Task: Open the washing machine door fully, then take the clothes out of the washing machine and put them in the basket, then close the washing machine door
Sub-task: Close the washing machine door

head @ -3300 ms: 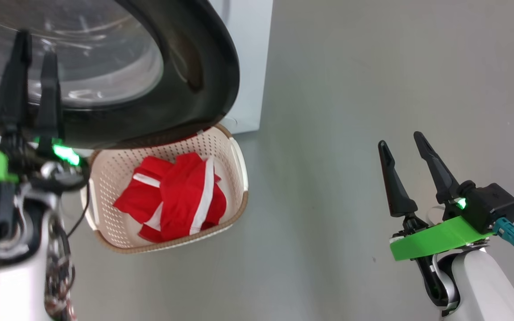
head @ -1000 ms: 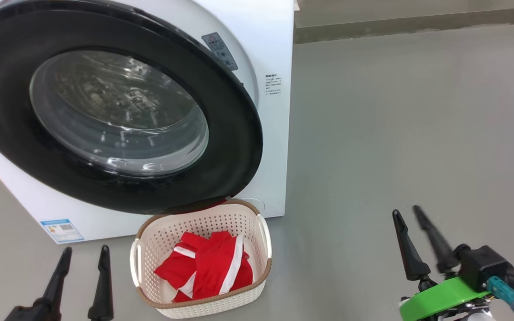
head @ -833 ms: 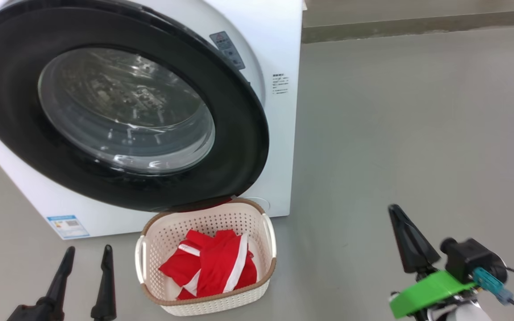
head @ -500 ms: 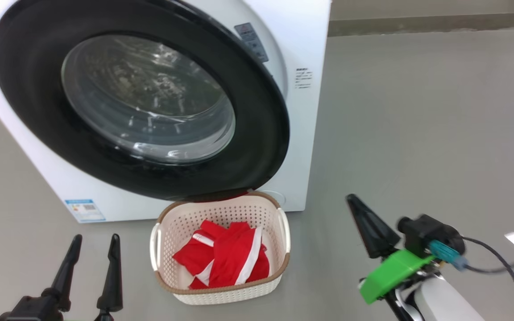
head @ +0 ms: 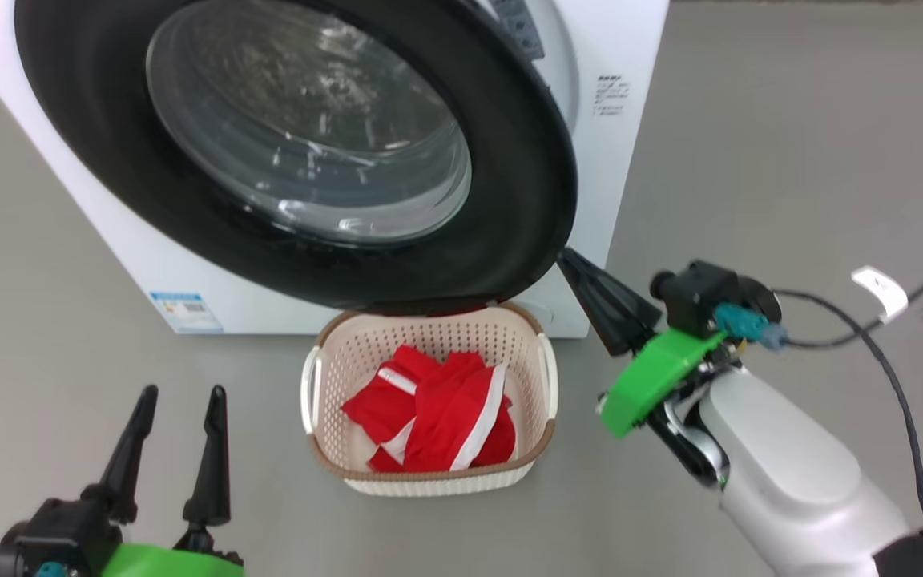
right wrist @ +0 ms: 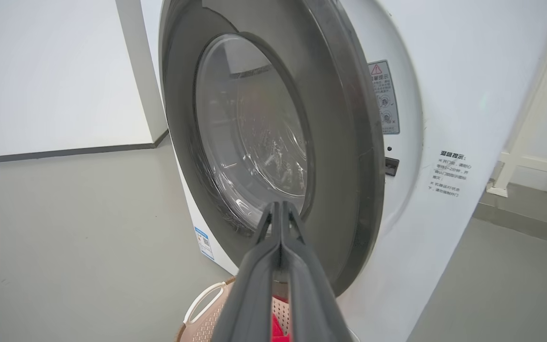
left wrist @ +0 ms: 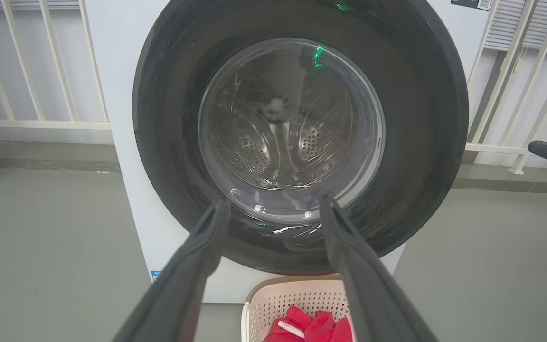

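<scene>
The white washing machine (head: 630, 160) has its black-rimmed washing machine door (head: 509, 240) swung almost against its front. In the right wrist view the door (right wrist: 349, 142) stands slightly off the front at its latch side. The cream basket (head: 546, 377) sits on the floor just below the door, with the red, white-striped clothes (head: 437, 413) lying in it. My right gripper (head: 570, 260) is shut with nothing in it, its tip by the door's lower right rim; whether it touches, I cannot tell. My left gripper (head: 183, 393) stands open and apart, left of the basket.
Grey floor lies open to the right of the machine. A black cable with a white tag (head: 878, 288) trails from my right arm. White railings (left wrist: 26, 71) stand behind the machine on both sides. A blue label (head: 185, 311) marks its lower front.
My right gripper has shut and swung up and left, from low on the right to the door's lower right rim. The head camera has shifted too. The left gripper stays open.
</scene>
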